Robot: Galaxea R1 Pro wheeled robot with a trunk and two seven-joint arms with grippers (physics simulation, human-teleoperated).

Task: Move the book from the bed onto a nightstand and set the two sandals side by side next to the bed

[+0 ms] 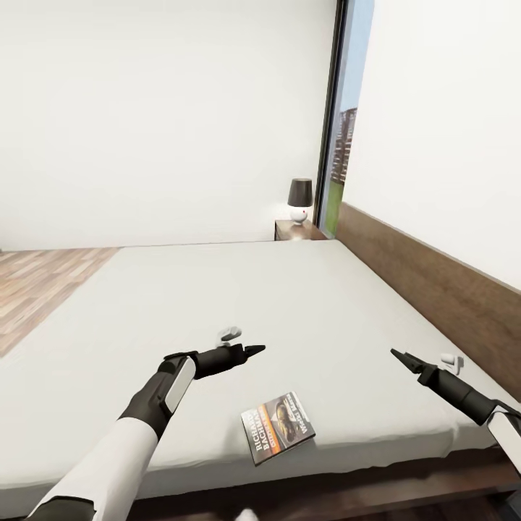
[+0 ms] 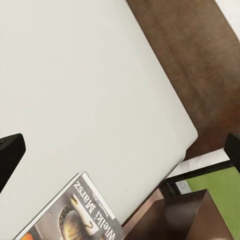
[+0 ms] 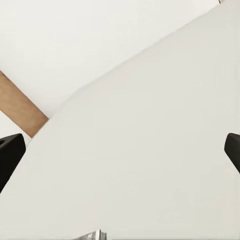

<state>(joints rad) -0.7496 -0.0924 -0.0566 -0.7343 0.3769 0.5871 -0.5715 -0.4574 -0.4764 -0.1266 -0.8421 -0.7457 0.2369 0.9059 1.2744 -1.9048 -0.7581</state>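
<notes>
Head view: my left pincer [image 1: 253, 350] and right pincer [image 1: 399, 355] hover, fingers apart, over the off-white bed [image 1: 145, 304]. Thin dark paperback book [image 1: 278, 425] looks light, bendy; I'd pinch its edge.

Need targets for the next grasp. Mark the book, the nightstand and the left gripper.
book [image 1: 278, 426], head view, middle of its cover.
nightstand [image 1: 295, 231], head view, its glossy top in front of the lamp.
left gripper [image 1: 255, 350], head view, at the fingertips above the bed.
</notes>
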